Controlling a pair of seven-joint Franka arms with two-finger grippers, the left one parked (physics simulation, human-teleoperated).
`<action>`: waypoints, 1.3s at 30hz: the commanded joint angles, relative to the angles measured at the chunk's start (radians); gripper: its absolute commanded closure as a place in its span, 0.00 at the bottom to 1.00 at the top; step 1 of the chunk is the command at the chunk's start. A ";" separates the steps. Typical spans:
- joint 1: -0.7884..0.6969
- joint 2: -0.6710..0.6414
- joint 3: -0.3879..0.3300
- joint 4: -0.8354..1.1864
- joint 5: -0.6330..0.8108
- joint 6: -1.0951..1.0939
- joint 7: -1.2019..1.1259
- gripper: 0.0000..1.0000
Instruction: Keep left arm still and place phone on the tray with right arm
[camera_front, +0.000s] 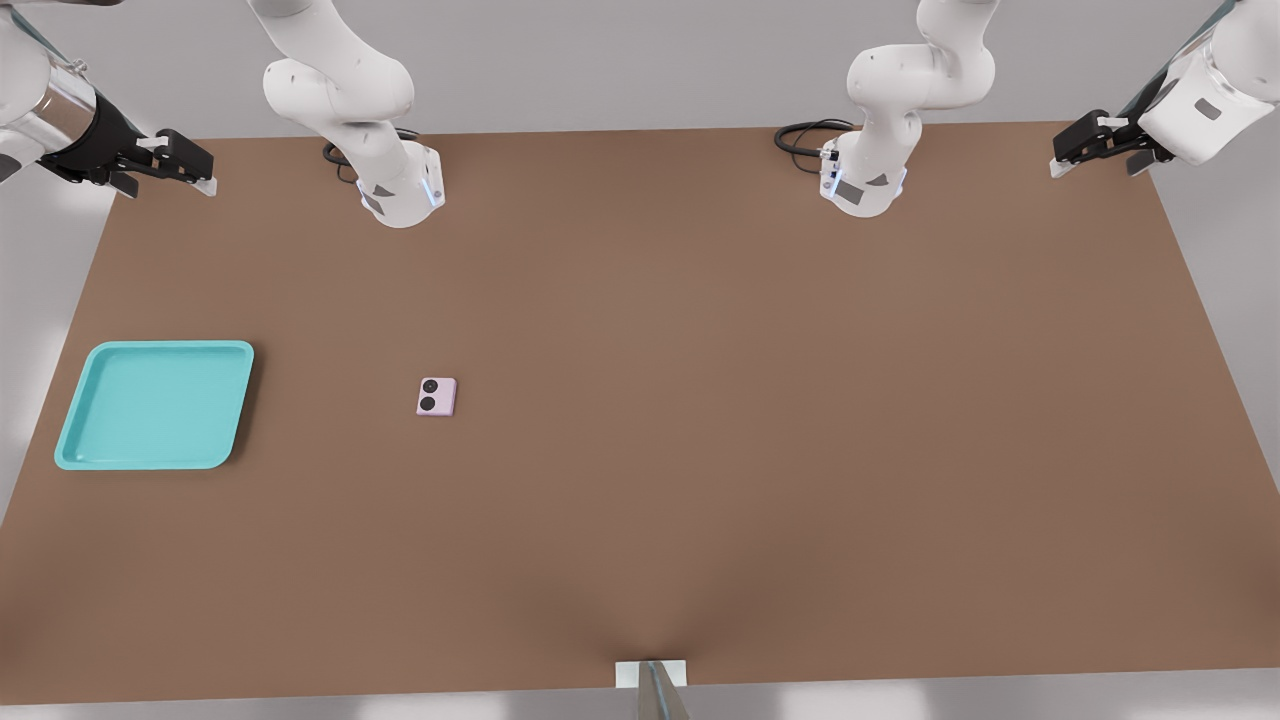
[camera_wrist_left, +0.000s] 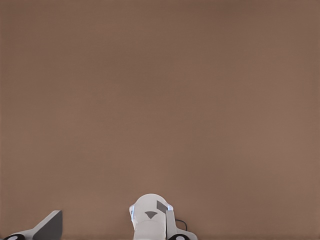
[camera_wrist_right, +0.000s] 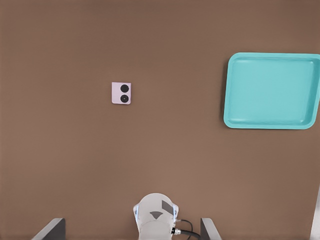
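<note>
Front view footage is showing a phone (camera_front: 436, 396) being left flat on the brown table (camera_front: 700, 400), lenses up, well apart from the tray (camera_front: 75, 440) and toward the front view's right of it. No contact is being made between the two, so the placing is judged as not yet started. The gripper (camera_front: 195, 172) of the right arm (camera_front: 340, 90) is being held high, beyond the tray's far edge and far from the phone. Its two fingers (camera_wrist_right: 50, 230) are being kept spread wide with nothing between them, probably so that the phone can be straddled once a descent is made. The tray is being kept bare inside, its low rim facing up, so a flat landing spot is being offered.
</note>
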 joint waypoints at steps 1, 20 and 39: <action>0.025 0.114 0.023 -0.057 -0.022 0.445 -0.013 0.00; 0.140 0.251 0.076 -0.440 -0.031 0.877 0.280 0.00; 0.111 0.353 0.111 -0.954 -0.028 1.488 0.532 0.00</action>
